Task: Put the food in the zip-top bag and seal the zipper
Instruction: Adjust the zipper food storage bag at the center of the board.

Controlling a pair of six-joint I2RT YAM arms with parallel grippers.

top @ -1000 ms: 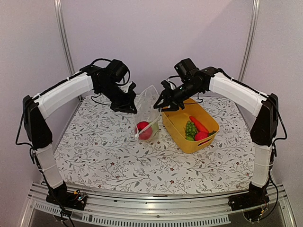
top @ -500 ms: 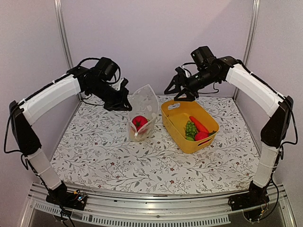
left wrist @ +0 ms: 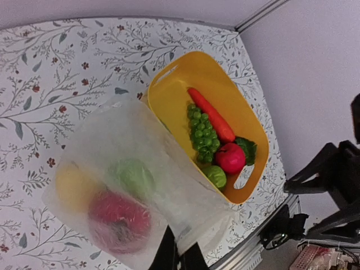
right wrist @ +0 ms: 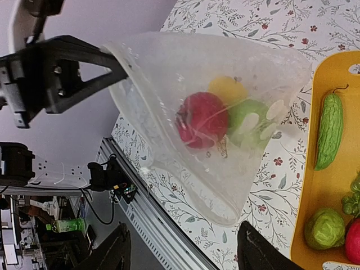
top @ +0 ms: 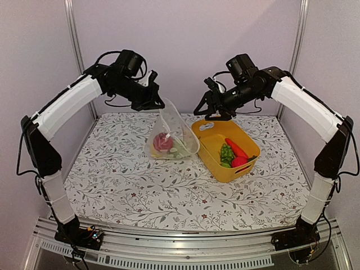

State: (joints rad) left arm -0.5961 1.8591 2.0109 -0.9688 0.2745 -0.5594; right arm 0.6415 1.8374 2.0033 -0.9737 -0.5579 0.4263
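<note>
The zip-top bag [top: 179,130] hangs from its top corner, pinched in my left gripper [top: 158,102], with its bottom on the table. Inside are a red apple [top: 162,142], a yellow lemon [right wrist: 227,88] and a green piece [right wrist: 248,117]. In the left wrist view the fingers [left wrist: 169,256] are shut on the bag's edge [left wrist: 185,222]. My right gripper [top: 208,110] is open and empty above the tub's far end, apart from the bag [right wrist: 169,95]. I cannot make out the zipper strip. A carrot [top: 236,147], green grapes [top: 226,153] and a red piece [top: 239,162] lie in the tub.
The yellow tub [top: 209,127] stands right of the bag and touches it. It also holds a green cucumber-like piece [right wrist: 329,130] and a small green ball [left wrist: 215,176]. The table [top: 124,180] has a floral cloth. A metal rail [top: 169,256] runs along the near edge.
My right gripper let go of the bag and rose back over the tub's far end. My left gripper lifted the bag's corner up, so the bag now leans toward the tub.
</note>
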